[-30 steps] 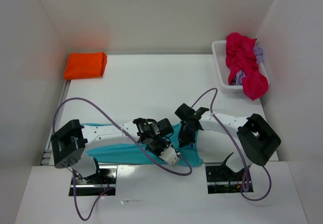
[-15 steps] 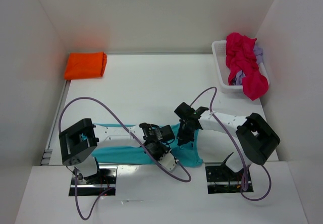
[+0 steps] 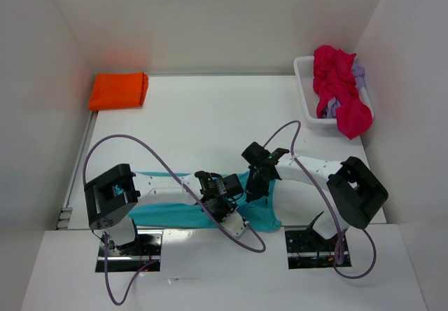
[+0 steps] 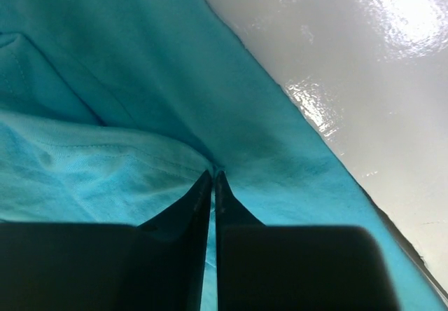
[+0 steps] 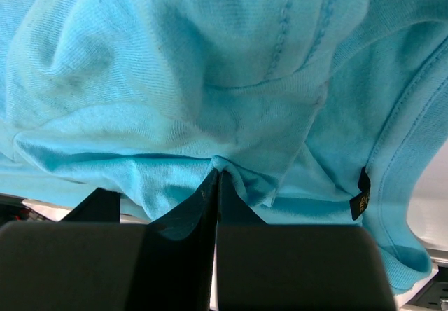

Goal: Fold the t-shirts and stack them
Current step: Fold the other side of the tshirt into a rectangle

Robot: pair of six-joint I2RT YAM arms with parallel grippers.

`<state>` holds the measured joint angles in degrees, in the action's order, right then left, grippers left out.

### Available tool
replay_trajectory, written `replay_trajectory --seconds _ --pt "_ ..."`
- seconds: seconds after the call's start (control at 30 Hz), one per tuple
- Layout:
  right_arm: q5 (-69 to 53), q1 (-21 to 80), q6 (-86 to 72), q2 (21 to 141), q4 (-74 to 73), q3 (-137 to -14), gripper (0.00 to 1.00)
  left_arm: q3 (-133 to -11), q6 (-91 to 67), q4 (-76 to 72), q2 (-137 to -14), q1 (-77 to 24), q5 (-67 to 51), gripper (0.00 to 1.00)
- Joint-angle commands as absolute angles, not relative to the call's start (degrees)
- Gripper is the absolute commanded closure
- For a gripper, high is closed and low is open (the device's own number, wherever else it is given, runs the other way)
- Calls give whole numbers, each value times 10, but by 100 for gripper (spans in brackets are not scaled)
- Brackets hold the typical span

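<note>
White tabletop (image 3: pixel 210 115) under turquoise t-shirt (image 5: pixel 175 80), its small black tag (image 5: pixel 360 193) illegible.

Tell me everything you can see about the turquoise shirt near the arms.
The turquoise shirt is soft knit cloth with stitched hems and a small dark label at one edge. It lies spread out and rumpled along the near edge of the white table, partly hidden under both arms. The left gripper and the right gripper each pinch a fold of it between closed fingers.
</note>
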<state>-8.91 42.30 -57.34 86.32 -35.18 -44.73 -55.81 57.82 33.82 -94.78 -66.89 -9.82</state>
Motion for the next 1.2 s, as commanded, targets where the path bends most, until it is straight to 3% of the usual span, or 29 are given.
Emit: replay_trajectory --seconds 0.0,0.1,0.47,0.9,0.93,0.97,1.0,1.03,1.07,1.1,1.17 --pt "-83 418 -569 861 -337 -466 100 -554 570 332 -941 -671 -84 94" --pt "-69 418 -575 844 -376 -478 100 -560 565 347 -925 -671 -68 100" --pt "-86 446 -660 673 -461 -440 100 -568 570 441 -854 -635 -122 100" --pt "-109 576 -758 692 -447 -410 100 -531 601 456 -838 -614 -140 99" --pt "-109 576 -758 692 -446 -410 100 -531 601 456 -838 -614 -140 93" --pt "-104 576 -758 699 -446 -410 100 -531 601 456 -845 -614 -140 80" --pt "-98 576 -758 705 -453 -415 82 -531 593 451 -850 -614 -145 66" --pt "-90 576 -752 705 -458 -415 73 -540 588 451 -855 -614 -145 47" --pt "-84 576 -751 705 -472 -423 67 -540 578 451 -861 -614 -140 38" --pt "-77 576 -751 705 -480 -432 57 -547 572 451 -869 -614 -140 36" --pt "-51 576 -751 687 -491 -449 53 -548 556 451 -869 -614 -118 34"
